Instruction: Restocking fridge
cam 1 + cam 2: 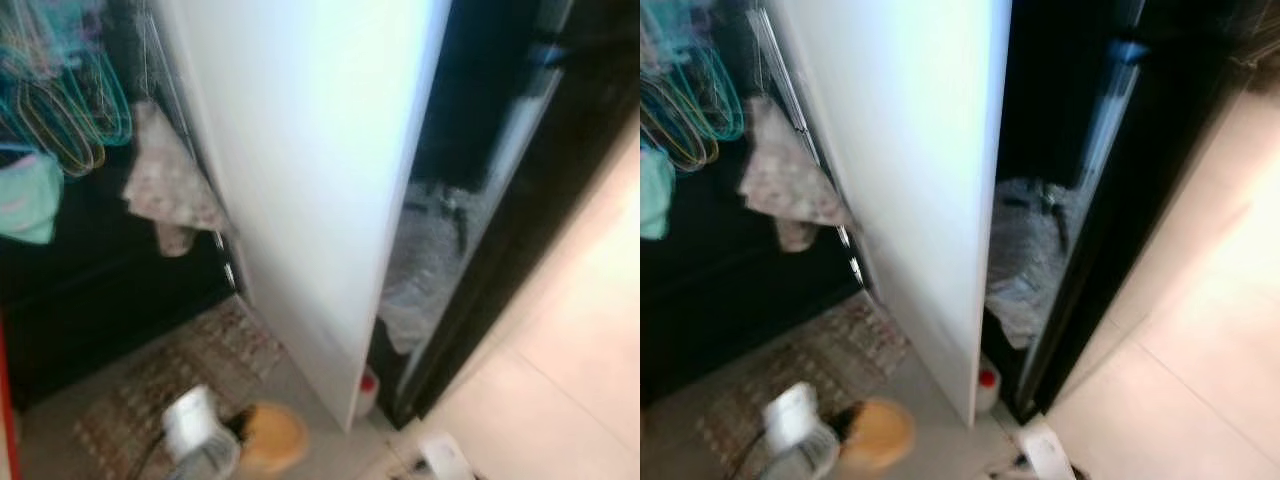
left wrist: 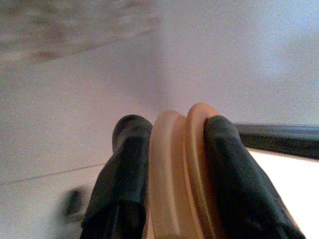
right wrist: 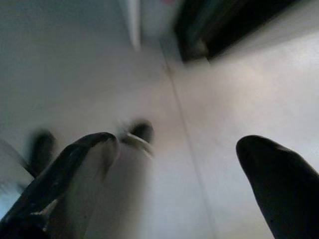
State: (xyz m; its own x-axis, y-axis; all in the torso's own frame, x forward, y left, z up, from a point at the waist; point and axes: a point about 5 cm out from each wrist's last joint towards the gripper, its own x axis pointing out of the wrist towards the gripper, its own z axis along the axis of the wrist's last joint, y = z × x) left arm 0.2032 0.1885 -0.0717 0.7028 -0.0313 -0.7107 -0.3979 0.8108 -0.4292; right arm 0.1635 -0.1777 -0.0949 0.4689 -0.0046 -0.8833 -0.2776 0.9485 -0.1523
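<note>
The left pincer (image 2: 172,199) is clamped on a tan ridged disc (image 2: 182,174) — a lid or small plate, too blurred to name — with one black finger (image 2: 122,184) pressed on each side of it. From the head views this arm hangs low at the bottom edge of the picture, its silver wrist (image 1: 195,425) over the patterned rug (image 1: 190,375), the tan object (image 1: 272,437) showing just beyond it.

The right pincer (image 3: 174,174) points down at the pale tiled floor (image 3: 209,99), its two fingers spread wide apart with nothing between them. In the head views only a pale piece of that arm (image 1: 1045,450) pokes in at the bottom edge, cut off.

Ahead stands a closet or doorway: its white door (image 1: 310,180) is swung open, and the dark interior (image 1: 470,110) lies to its right. A crumpled grey mass (image 1: 425,260) sits inside — bag or wrapping, hard to tell. A small container with a red cap (image 1: 986,385) stands on the floor at the door's foot. To the left hang teal hangers (image 1: 70,110) and a pale cloth (image 1: 165,185). Everything is softened by blur.
</note>
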